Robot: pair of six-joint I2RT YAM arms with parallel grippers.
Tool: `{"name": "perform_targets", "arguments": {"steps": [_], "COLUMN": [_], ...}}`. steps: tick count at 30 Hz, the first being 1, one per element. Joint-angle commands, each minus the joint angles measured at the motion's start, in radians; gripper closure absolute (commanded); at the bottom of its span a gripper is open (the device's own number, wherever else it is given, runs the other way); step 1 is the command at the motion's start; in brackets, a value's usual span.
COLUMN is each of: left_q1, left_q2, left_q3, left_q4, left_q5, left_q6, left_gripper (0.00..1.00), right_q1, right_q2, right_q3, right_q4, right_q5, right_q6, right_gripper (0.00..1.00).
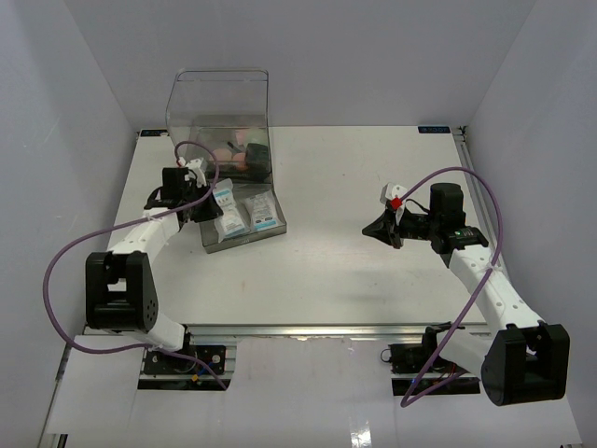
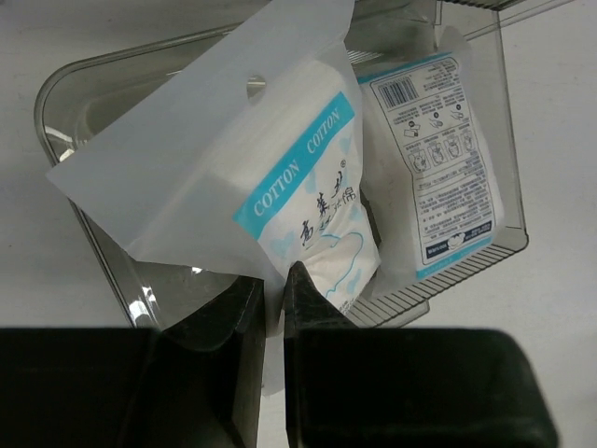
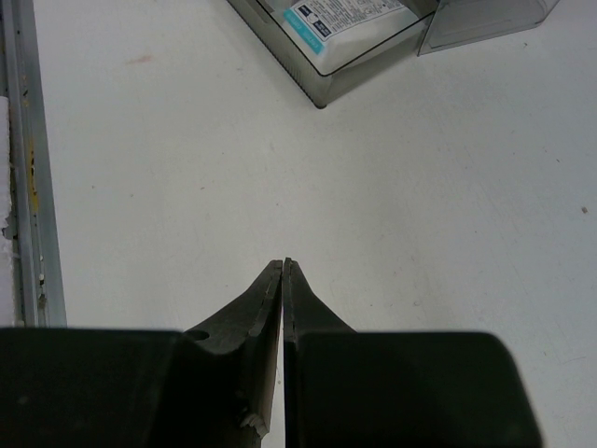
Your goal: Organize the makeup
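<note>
Left claw (image 2: 273,280): pinching cotton packet (image 2: 280,177) over smoky tray (image 2: 89,98), mid-frame, beside second packet (image 2: 438,159). Right claw (image 3: 283,269): pressed together over desk (image 3: 140,187).

Two white, blue-printed plastic packets (image 2: 298,187) (image 2: 434,168); one shallow smoky transparent tray (image 1: 244,241); one tall clear plastic box (image 1: 219,98) (pink items (image 1: 227,154) inside, too blurred to count).

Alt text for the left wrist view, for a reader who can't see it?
The left gripper pinches a clear bag of cotton pads printed COTTON, over a clear plastic tray on a white table. A second blue-trimmed packet lies in the tray.
</note>
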Motion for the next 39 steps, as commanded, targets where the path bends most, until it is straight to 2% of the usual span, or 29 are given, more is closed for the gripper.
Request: {"name": "perform_targets", "arguments": {"steps": [1,6,10,18,23,27,29,30,32,34,35,39], "left_q1": [-0.026,-0.040,-0.043,-0.043,-0.043,-0.043,-0.043,-0.043,-0.043,-0.040,-0.037,-0.023], "left_q2": [0.038,0.091,0.138,0.142,0.047,-0.036,-0.103,-0.143,-0.214,-0.276,-0.319,-0.466], "left_q3": [0.062,0.094,0.113,0.135,0.146,0.154,0.151,0.146,0.119,0.066,0.039,-0.095], "left_q4": [-0.050,-0.093,-0.117,-0.130,-0.113,-0.098,-0.092,-0.081,-0.068,-0.038,-0.023,0.041], "left_q5": [-0.064,-0.088,-0.124,-0.211,-0.167,-0.166,-0.171,-0.171,-0.186,-0.199,-0.201,-0.224], "left_q6": [0.063,0.089,0.091,0.068,0.054,0.041,0.032,0.030,0.013,-0.008,-0.018,-0.043], "left_gripper": [0.90,0.78,0.72,0.43,0.41,0.40,0.35,0.34,0.21,0.06,0.02,0.02], "right_q1": [-0.006,-0.007,-0.006,-0.007,-0.007,-0.007,-0.001,0.017,0.079,0.196,0.257,0.521], "right_q2": [0.001,0.002,0.001,0.000,0.002,-0.005,-0.002,-0.001,0.013,0.035,0.050,0.133], "right_q3": [0.010,0.010,0.009,0.010,0.008,0.006,0.005,0.009,0.030,0.052,0.064,0.112], "right_q4": [0.005,0.005,0.005,0.005,0.002,-0.014,-0.035,-0.045,-0.091,-0.150,-0.175,-0.197], "right_q5": [-0.014,-0.015,-0.017,-0.017,-0.026,-0.056,-0.084,-0.086,-0.049,0.044,0.093,0.324], "right_q6": [-0.006,-0.006,-0.006,-0.004,-0.008,-0.032,-0.071,-0.111,-0.199,-0.285,-0.350,-0.545], "right_gripper": [0.91,0.91,0.91,0.91,0.91,0.86,0.81,0.79,0.74,0.70,0.68,0.58]}}
